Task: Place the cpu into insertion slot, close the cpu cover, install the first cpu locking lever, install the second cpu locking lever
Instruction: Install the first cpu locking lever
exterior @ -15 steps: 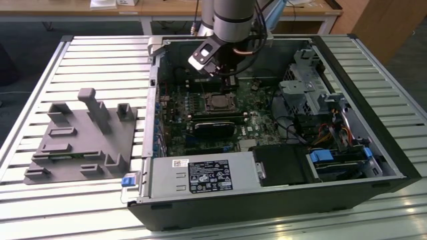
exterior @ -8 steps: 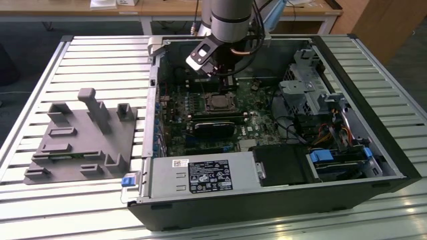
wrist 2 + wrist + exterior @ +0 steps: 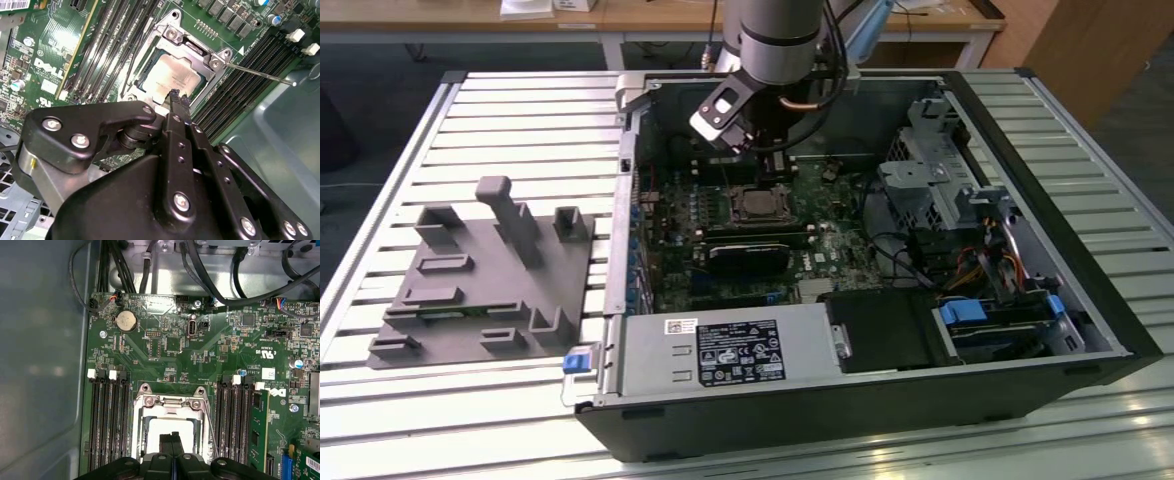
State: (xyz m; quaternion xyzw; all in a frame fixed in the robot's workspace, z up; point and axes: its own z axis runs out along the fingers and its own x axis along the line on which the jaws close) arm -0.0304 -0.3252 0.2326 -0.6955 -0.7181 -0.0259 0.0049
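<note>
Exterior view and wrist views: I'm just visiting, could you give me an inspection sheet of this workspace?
Surface: slatted metal table carries an open computer case.
Job's things: cpu sits on the board, the cpu cover lying flat around it; a thin lever juts sideways.
Clutter: grey moulded fixture beside the case.
End effector: shut, tip over the cpu's edge.
Cables: black cables past the board's edge.
Surroundings: wooden desks behind.

cpu (image 3: 170,75) dull silvery metal; cpu cover (image 3: 152,412) shiny metal; end effector (image 3: 175,95) matt black.
</note>
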